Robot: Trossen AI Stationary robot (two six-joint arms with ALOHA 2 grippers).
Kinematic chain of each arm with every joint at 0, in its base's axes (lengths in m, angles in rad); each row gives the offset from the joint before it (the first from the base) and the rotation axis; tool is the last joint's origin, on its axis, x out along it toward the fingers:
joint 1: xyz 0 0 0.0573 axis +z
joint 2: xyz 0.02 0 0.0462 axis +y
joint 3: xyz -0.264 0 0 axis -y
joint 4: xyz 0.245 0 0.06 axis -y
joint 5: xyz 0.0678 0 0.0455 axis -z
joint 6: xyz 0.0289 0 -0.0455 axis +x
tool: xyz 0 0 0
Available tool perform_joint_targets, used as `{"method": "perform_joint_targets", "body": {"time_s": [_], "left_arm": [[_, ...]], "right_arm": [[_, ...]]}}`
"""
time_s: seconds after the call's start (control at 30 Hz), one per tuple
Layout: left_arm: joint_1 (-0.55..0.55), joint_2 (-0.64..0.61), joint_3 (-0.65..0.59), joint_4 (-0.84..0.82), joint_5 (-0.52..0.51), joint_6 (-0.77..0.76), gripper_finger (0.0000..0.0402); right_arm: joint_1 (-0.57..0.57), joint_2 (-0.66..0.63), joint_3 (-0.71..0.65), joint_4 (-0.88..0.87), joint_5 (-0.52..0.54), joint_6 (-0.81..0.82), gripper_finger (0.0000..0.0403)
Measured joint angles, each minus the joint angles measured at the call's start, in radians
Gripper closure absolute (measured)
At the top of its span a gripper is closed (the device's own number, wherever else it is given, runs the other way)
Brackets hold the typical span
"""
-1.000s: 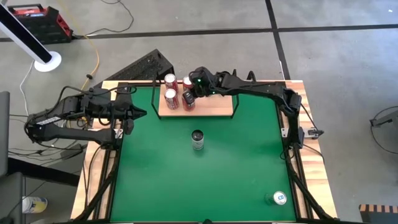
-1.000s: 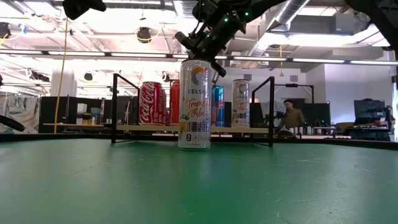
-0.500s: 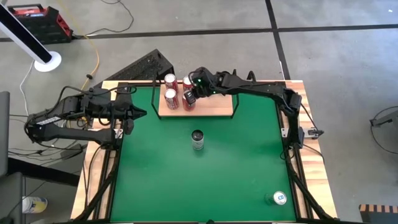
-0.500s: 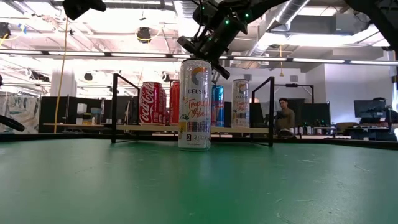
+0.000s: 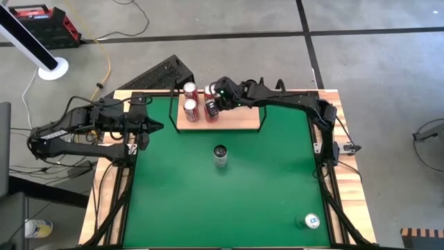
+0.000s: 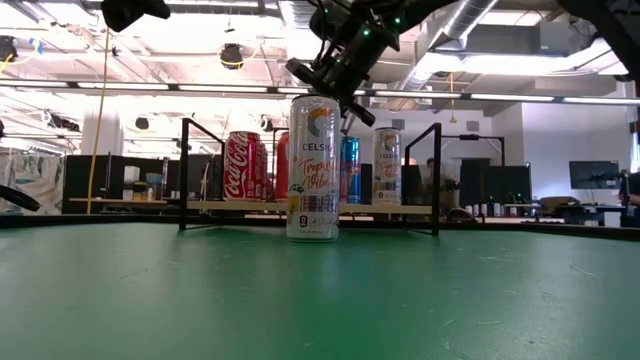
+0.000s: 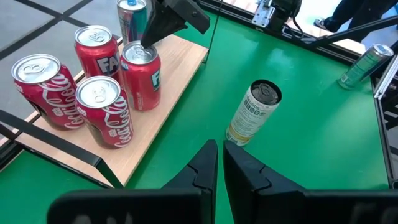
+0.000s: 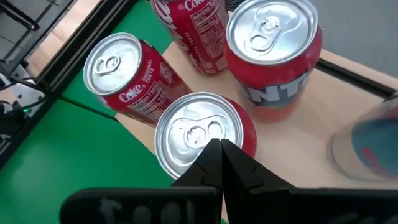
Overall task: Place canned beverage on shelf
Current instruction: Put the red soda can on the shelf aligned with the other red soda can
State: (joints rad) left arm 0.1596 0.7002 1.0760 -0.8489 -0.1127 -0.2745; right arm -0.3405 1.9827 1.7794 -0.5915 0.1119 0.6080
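The shelf (image 5: 236, 119), a light-wood board with black rails, sits at the far edge of the green table (image 5: 222, 201) and carries a cluster of cans at its left end: two Coca-Cola cans (image 7: 99, 109), two red Fanta cans (image 7: 141, 74) and a blue can (image 7: 131, 14); its right part holds a pale can. The right gripper (image 5: 217, 99) hovers just above the nearer Fanta can, fingers pressed together and holding nothing, with its tips over the lid in the right wrist view (image 8: 219, 155). A tall white Celsius can (image 6: 313, 167) stands upright on the felt in front of the shelf, well apart from it and near the table's middle. Another can (image 5: 310, 221) stands near the front right corner. The left gripper (image 7: 219, 155) waits at the table's left side, level with the shelf's front, fingers nearly touching and empty. The felt between the Celsius can and the shelf is open. Beyond the table, the low view shows a large hall with ceiling lights and desks; the floor around is grey concrete, with a yellow cable (image 5: 105, 59) at far left.
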Motion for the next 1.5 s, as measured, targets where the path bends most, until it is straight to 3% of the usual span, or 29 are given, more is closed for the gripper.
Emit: {"method": "perform_joint_targets", "body": {"time_s": [0.47, 0.63, 0.8, 1.5], "left_arm": [[0.0, 0.0, 0.0, -0.008, 0.0, 0.004, 0.0391], [0.0, 0.0, 0.0, -0.017, 0.0, 0.003, 0.0391], [0.0, 0.0, 0.0, -0.034, 0.0, 0.0, 0.0391], [0.0, 0.0, 0.0, -0.028, 0.0, -0.011, 0.0391]], "right_arm": [[0.01, -0.036, -0.001, 0.028, 0.018, 0.012, 0.0381], [0.026, -0.049, -0.001, 0.023, 0.01, -0.064, 0.0381], [0.063, -0.051, -0.001, -0.031, -0.089, -0.143, 0.0381], [0.065, 0.004, -0.003, -0.075, -0.08, -0.271, 0.0381]]}}
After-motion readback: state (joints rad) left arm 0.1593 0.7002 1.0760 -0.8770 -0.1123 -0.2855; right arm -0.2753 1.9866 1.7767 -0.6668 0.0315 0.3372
